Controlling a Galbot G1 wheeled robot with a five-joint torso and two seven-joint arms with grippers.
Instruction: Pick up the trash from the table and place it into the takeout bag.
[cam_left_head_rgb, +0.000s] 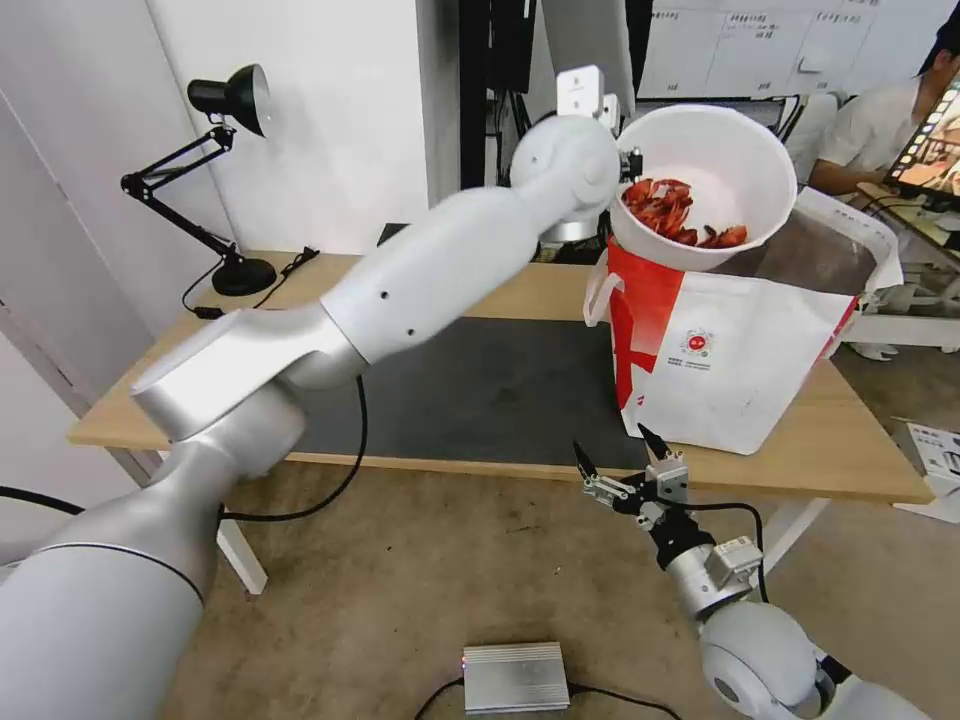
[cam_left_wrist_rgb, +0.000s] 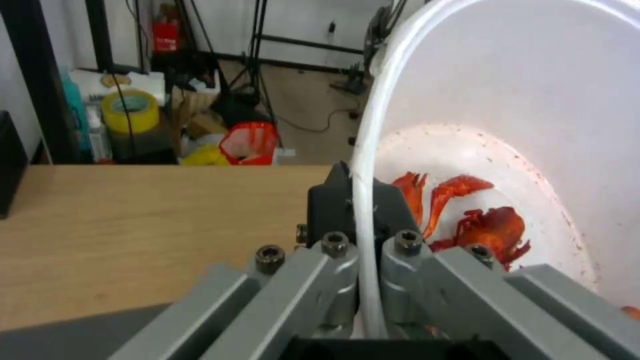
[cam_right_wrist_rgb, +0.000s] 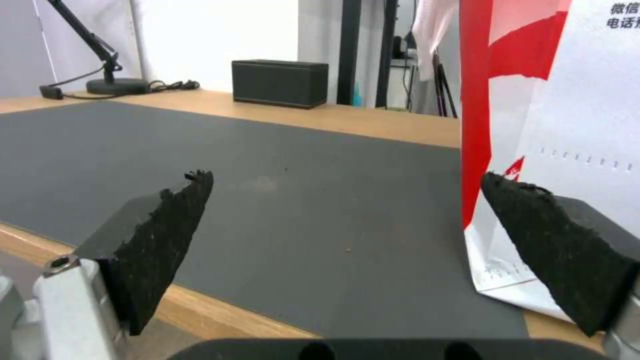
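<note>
A: Light-wood table (cam_left_head_rgb: 520, 290) with a dark grey mat (cam_left_head_rgb: 480, 390), nothing loose left on the mat that I can spot. What's the task object doing?

B: White bowl (cam_left_head_rgb: 735, 165) of red shells (cam_left_head_rgb: 668, 212) is up in the air, tipped partway. Left gripper (cam_left_wrist_rgb: 365, 210) is clamped on the bowl's rim, one finger inside the wall, one outside. Takeout bag (cam_left_head_rgb: 740, 370) sits directly below the gripper, mouth open, foil lining showing.

A: Step?

B: Placing, I'd say. Bowl is over the bag's mouth but not in it yet. Judging from the tilt, the next move calls for lowering into the opening before letting go; shells sit low against the wall and could spill if it tips further.

A: Right arm?

B: Right gripper (cam_left_head_rgb: 626, 458) hangs low, just off the table's near edge, jaws wide apart, holding nothing. Bag's red side panel is right beside one fingertip (cam_right_wrist_rgb: 553, 240), the mat ahead of it.

A: Room?

B: Black desk lamp (cam_left_head_rgb: 215, 170) far across the table from the left gripper, black box (cam_right_wrist_rgb: 280, 82) at the back edge. Silver unit (cam_left_head_rgb: 515, 677) on the floor below. Tape roll (cam_left_wrist_rgb: 130, 110) and clutter behind the table.
</note>
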